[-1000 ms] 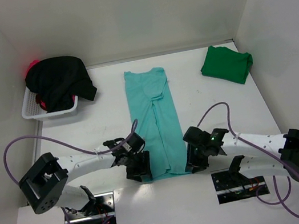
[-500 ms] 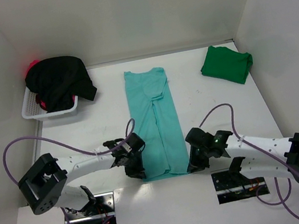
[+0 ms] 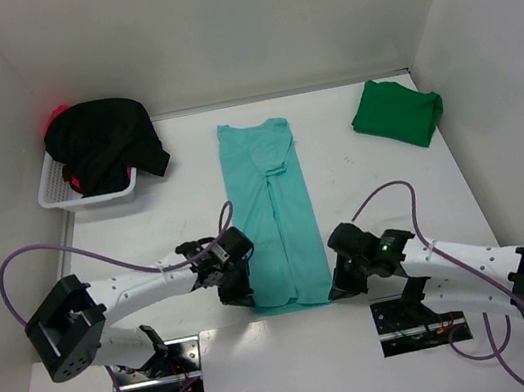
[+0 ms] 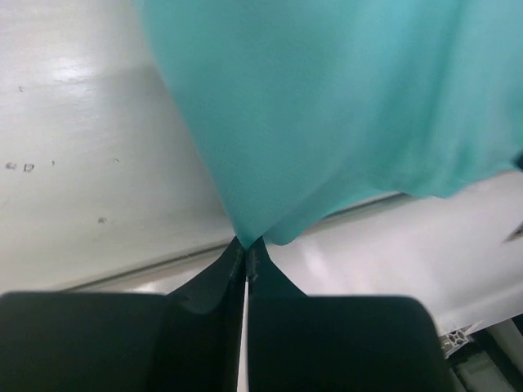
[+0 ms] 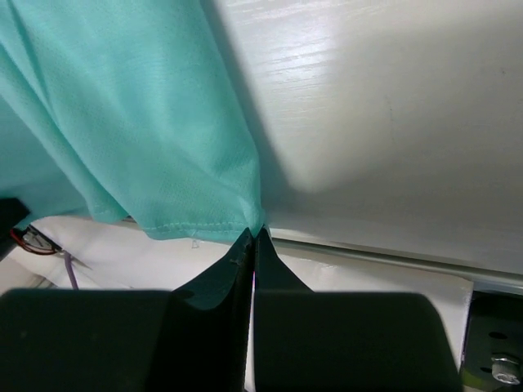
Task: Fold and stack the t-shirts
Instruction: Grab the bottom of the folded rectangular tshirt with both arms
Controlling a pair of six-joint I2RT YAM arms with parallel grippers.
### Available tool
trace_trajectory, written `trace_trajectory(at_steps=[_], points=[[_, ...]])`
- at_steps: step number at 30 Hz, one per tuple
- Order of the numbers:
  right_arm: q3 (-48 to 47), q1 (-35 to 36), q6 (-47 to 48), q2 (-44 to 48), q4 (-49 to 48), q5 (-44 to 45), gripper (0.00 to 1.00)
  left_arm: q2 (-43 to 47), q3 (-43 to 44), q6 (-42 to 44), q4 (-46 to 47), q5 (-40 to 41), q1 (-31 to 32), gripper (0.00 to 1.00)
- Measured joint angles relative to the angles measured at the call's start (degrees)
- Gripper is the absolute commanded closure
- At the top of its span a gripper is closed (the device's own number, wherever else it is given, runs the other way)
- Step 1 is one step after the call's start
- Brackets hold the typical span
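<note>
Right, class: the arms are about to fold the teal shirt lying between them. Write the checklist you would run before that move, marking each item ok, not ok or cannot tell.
1. The left tool is shut on the near left corner of the light teal t-shirt: ok.
2. The right tool is shut on its near right corner: ok.
3. Every cloth layer is caught in each pinch: cannot tell.
4. The shirt lies as a straight narrow strip: ok.
5. The dark green t-shirt lies folded at the far right, apart from the strip: ok.
</note>
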State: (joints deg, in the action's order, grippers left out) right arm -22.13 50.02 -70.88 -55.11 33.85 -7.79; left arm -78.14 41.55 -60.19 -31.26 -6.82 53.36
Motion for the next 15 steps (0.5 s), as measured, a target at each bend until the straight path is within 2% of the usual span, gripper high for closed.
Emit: trace_trajectory(at_steps=[10, 15], points=[[-7.4, -0.2, 2.1, 0.0, 0.6, 3.7, 1.00, 3.4, 10.1, 4.5, -4.5, 4.8, -2.5, 1.00], [-11.5, -5.1, 6.5, -0.7, 1.1, 5.1, 1.00, 3.3, 12.8, 8.5, -6.7, 6.1, -6.6, 1.00]])
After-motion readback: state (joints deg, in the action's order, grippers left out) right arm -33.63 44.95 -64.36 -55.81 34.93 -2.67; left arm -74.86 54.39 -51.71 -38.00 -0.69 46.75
